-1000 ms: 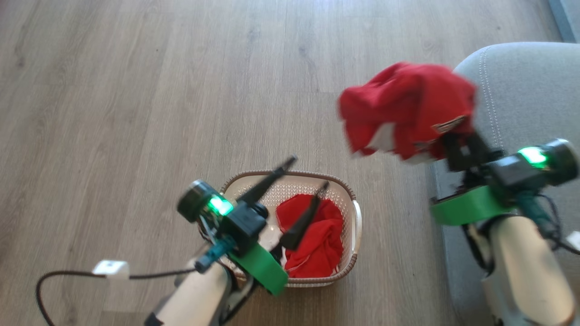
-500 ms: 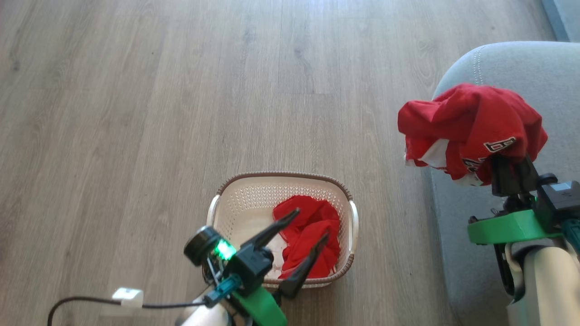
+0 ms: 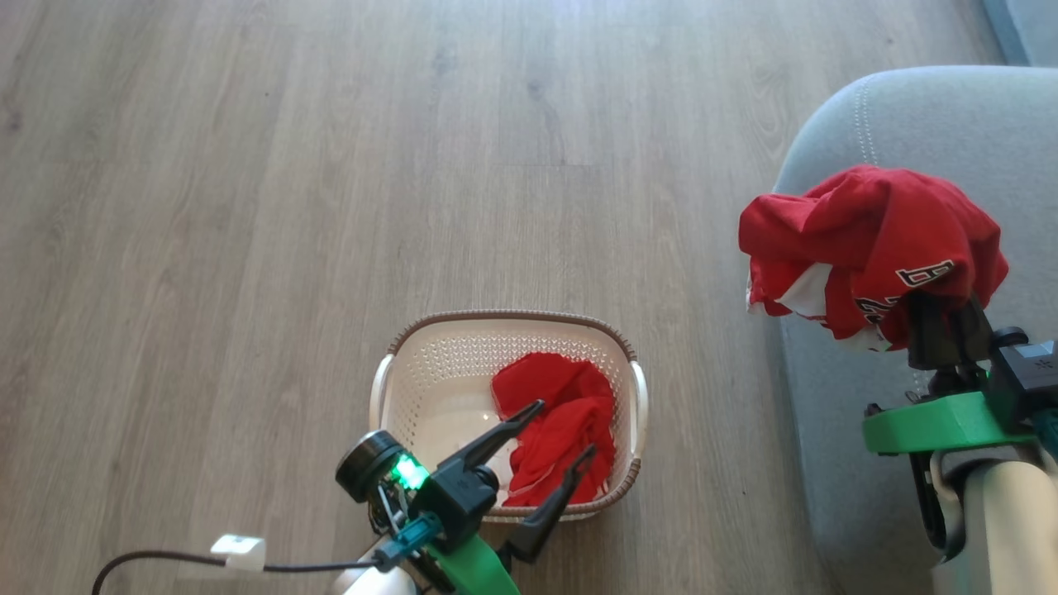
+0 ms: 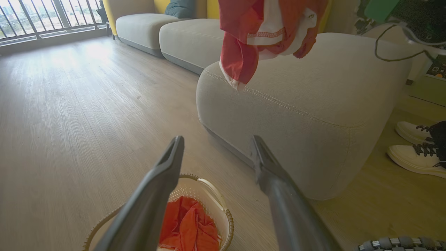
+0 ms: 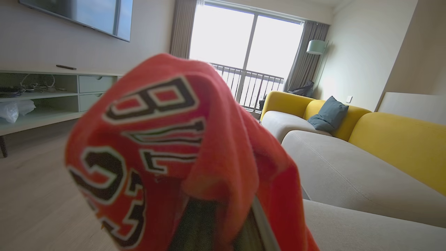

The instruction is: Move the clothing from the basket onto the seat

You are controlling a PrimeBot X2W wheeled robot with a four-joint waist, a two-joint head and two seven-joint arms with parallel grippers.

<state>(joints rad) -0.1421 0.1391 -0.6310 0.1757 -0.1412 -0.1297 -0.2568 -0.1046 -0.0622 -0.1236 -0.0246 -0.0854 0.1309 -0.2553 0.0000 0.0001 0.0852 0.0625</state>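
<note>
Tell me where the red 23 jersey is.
In the head view the jersey hangs at the right, gripped by the shut right hand over the edge of the grey seat, well right of the basket.

White sneakers (image 4: 407, 160) stand on the wooden floor (image 3: 248, 207), and a blue cushion (image 5: 327, 113) leans on a yellow sofa (image 5: 400, 139).
</note>
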